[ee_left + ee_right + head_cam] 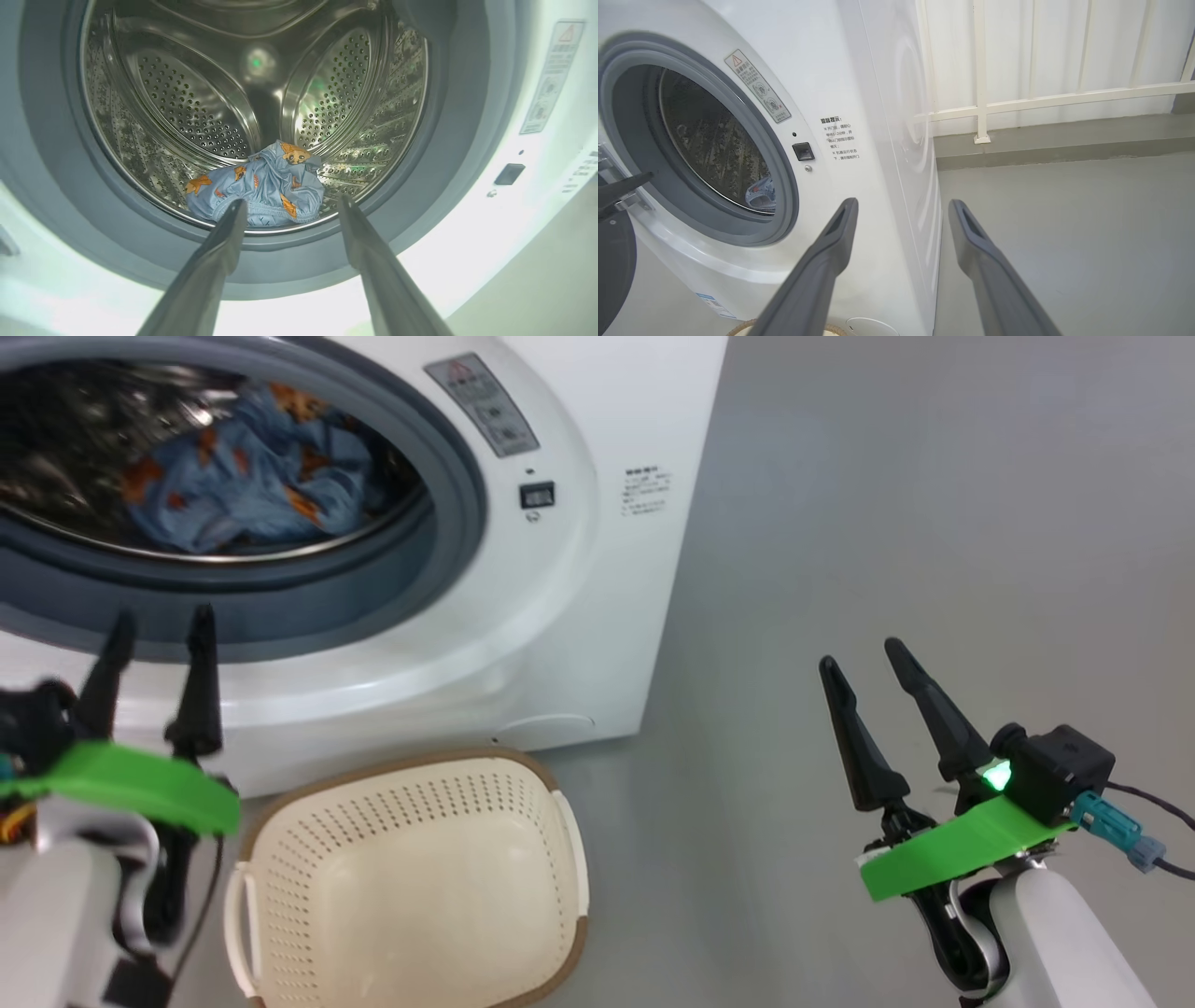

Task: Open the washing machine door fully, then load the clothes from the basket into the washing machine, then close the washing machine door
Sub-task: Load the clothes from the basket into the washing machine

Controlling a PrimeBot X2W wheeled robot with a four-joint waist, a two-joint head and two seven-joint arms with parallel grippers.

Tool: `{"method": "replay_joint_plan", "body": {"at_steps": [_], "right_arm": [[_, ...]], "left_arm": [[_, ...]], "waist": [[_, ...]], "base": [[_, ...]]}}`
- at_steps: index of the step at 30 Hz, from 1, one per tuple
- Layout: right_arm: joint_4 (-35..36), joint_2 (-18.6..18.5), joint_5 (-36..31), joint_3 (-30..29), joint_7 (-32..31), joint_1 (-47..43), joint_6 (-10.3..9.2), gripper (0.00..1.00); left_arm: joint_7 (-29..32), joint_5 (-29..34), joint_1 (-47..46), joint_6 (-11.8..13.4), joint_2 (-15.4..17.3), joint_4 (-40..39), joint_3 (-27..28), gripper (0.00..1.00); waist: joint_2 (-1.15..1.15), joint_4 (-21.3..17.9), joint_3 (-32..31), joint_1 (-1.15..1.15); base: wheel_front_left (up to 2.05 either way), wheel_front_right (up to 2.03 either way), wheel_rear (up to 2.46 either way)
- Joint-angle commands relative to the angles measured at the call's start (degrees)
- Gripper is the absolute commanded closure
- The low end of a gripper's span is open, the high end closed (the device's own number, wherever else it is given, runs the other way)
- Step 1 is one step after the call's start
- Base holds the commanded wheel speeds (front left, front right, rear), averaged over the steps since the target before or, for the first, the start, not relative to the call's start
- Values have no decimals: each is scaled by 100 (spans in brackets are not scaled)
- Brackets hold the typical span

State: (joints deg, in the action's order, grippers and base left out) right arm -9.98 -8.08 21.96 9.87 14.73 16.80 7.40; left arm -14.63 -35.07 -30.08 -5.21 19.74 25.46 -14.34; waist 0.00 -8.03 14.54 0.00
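Note:
The white washing machine [560, 616] stands with its mouth uncovered. The light blue clothes [243, 476] with orange figures lie in a heap at the bottom of the steel drum [187, 102], just behind the grey seal [448, 140]. My left gripper [161, 619] is open and empty in front of the lower seal, pointing at the clothes [261, 186]. My right gripper [860, 653] is open and empty over the floor, to the right of the machine. The cream basket [280, 859] sits below the machine front with nothing in it. A dark curved edge, likely the door [614, 266], shows at the left.
Bare grey floor [934, 523] spreads to the right of the machine. A white railing [980, 70] and a low grey kerb [1064, 144] run behind it. A door latch socket [537, 495] and a warning sticker [481, 401] sit on the machine's front right.

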Motion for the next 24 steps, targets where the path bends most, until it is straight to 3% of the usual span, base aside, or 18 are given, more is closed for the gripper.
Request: {"method": "replay_joint_plan", "body": {"at_steps": [1, 11, 24], "right_arm": [[109, -53, 108, 124, 27, -114, 9, 0], [107, -166, 269, 108, 27, -331, 9, 0], [106, -268, 431, 70, 27, -673, 9, 0]], "left_arm": [[-37, 153, 176, 80, 178, -298, 298, 0], [-37, 499, 1420, 177, -120, -1168, 839, 0], [-37, 797, 2543, 76, -668, -1865, 1339, 0]], "waist": [[0, 251, -343, 0], [0, 409, -759, 0], [0, 590, -1158, 0]], "base": [[0, 0, 0], [0, 0, 0], [0, 0, 0]]}}
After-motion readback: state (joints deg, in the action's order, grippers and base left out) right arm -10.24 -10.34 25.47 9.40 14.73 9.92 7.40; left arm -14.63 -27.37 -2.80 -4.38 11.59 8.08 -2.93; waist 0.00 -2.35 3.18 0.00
